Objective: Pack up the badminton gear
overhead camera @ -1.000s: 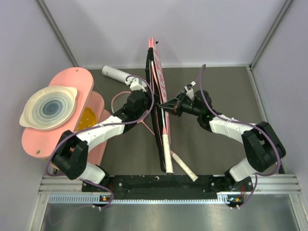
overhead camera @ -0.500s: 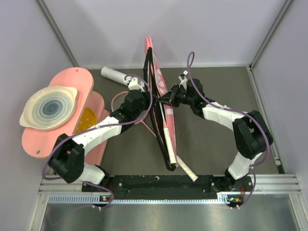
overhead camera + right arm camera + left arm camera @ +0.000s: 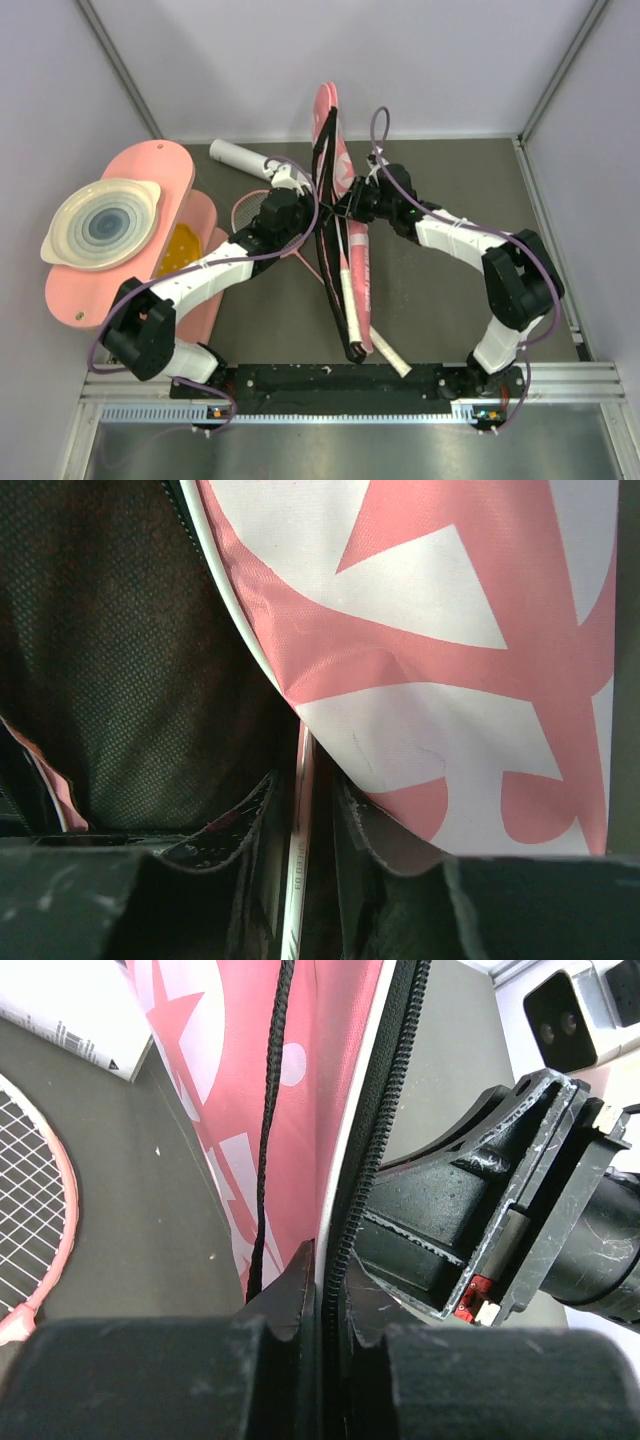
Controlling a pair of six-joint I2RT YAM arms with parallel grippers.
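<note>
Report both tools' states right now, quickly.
Left tool: closed on the pink racket bag, at its zipper edge.
Right tool: slightly open around a racket, at its thin shaft.

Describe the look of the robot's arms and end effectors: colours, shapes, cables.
The left arm and right arm have white shells between bulky black joints, with purple cables looping alongside. The left end effector and right end effector are scuffed matte black.

- Setting: a robotics laboratory test cell, not a home or shop.
- Plain pale panel walls (image 3: 450, 60) on metal corner posts (image 3: 120, 70) enclose a dark matted table (image 3: 450, 320).
- The left arm (image 3: 205, 275) and right arm (image 3: 455, 235), with exposed purple cabling, are mounted on an aluminium rail (image 3: 590, 380) at the near edge.
</note>
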